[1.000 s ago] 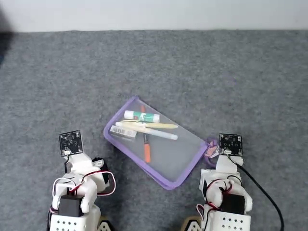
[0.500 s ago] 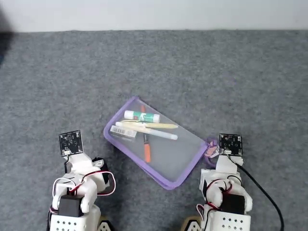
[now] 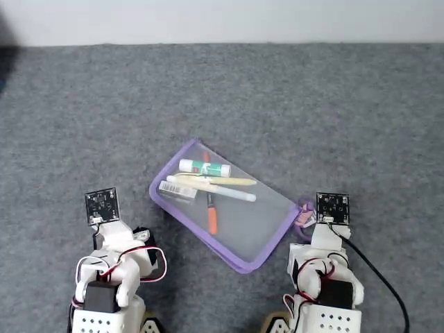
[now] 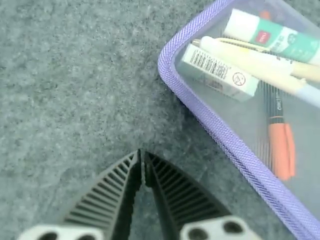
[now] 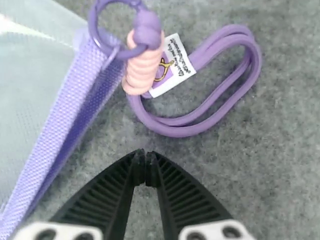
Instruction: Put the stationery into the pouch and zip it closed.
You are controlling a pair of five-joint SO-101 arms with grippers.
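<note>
Nearest, the left pincer [image 4: 142, 159] hangs low over the grey counter [image 3: 333, 104] just off the pouch's [image 3: 246, 234] rounded left corner, its two ribbed fingers pressed together with nothing between them; the right pincer [image 5: 145, 159] sits by the pouch's opposite corner, likewise pressed together and empty, its tips near but apart from the purple loop strap [image 5: 175, 128] that lies curled on the counter beside that corner; a pink coiled charm [image 5: 142, 65] and a small white label [image 5: 172, 62] hang at that corner where the strap joins the pouch's purple edging; the pouch itself lies flat and at a slant between the two arms, clear-sided with a purple woven rim, and the stationery lies inside it, gathered toward its far left end; an orange marker [image 3: 211, 216] points toward the near rim; a white barcoded eraser [image 3: 176, 189] lies against the left corner; beyond it a pale pen [image 3: 225, 193] and a yellow pen [image 3: 223, 181] lie side by side across the marker; farthest in, a white and green glue stick [image 3: 205, 168] lies just inside the pouch's far corner; past the pouch the grey counter runs on to a white wall [image 3: 222, 21].
</note>
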